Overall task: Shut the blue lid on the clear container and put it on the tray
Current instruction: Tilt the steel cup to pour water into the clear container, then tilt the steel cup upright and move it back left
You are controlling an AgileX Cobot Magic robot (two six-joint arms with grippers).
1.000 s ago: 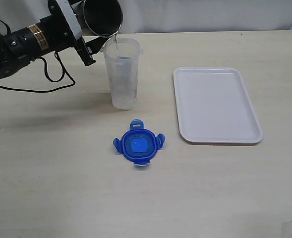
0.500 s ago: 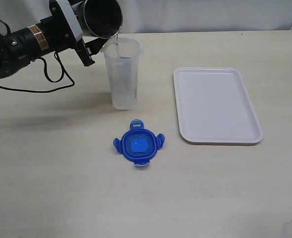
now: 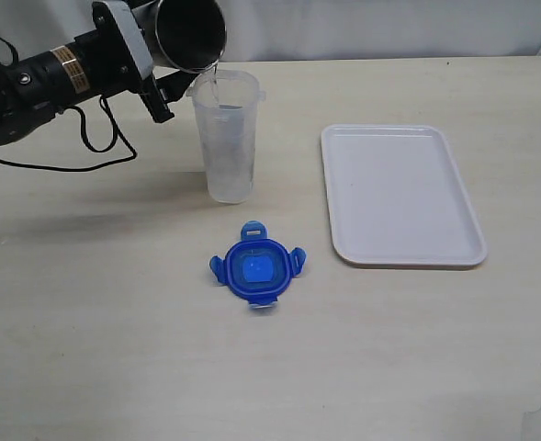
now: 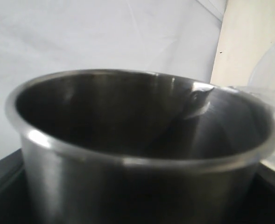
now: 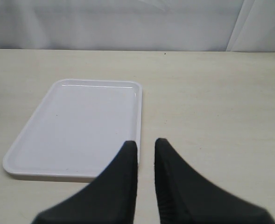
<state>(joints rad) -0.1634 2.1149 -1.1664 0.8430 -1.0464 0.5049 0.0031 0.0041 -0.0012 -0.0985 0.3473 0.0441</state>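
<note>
The clear container (image 3: 226, 147) is stood upright on the table (image 3: 95, 331), left of centre and toward the far side, with its long axis vertical and its open mouth turned up. The blue lid (image 3: 256, 267) is laid flat on the table just near of it, apart from it. Its four flaps are splayed outward, and one is pointed far, toward the container's base. The tray (image 3: 399, 193) is set to the right, well apart from both, with its long axis running near to far.

The left gripper (image 3: 167, 64) is clenched on a steel cup (image 3: 189, 32), which is tipped over the container's far-left rim. A thin clear stream is seen falling from the cup's lip into the mouth.

The lid is shown by the exterior view alone. In the left wrist view the frame is filled by the cup's dark interior (image 4: 128, 140), and only a blurred piece of the container's rim (image 4: 270, 70) is caught at one side. The right gripper (image 5: 146, 149) is seen only in its own wrist view: its fingers are drawn almost together with a thin slit between them, and nothing is grasped. It is held over bare table just near of the tray's (image 5: 81, 126) near rim.

Bare table is left all round the lid, and a clear lane is left between the container and the tray — the container's far-left side is crowded by the cup and arm.
</note>
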